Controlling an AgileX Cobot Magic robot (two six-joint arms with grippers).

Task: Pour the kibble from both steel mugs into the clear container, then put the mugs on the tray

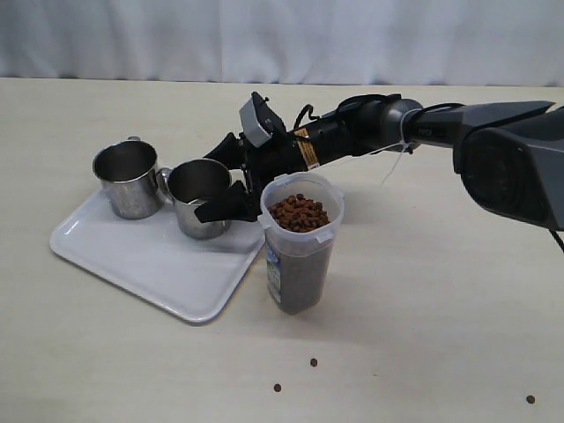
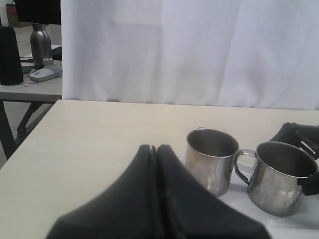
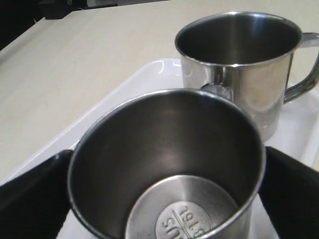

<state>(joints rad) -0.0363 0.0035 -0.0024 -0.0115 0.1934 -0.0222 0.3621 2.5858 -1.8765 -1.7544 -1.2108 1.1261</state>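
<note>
R gripper [image 1: 217,181] was seen w/ jaws spread wide, one on either side of the nearer steel mug [image 1: 196,225]. The pads appeared just clear of its wall, and nothing was lifted. That mug was stood upright between the jaws, long axis vertical, base on the tray [image 1: 150,264], handle turned away from the gripper twd the 2nd mug [image 1: 129,181]. The coming move was therefore judged to hinge on a straight back-out along the arm's own line, w/o the rim being clipped. The clear container [image 1: 300,260], stood just beside the gripper and the tray's corner, was also to be missed. L gripper [image 2: 157,194] was shut tight, empty, apart from the mugs, so R arm was far the nearer.

Counted:
- 2 mugs, both empty, both on tray
- 1 container, kibble [image 1: 298,213] nearly to the rim
- 1 tray
- 3 stray pellets [image 1: 313,362] on the table [image 1: 441,308]
</note>
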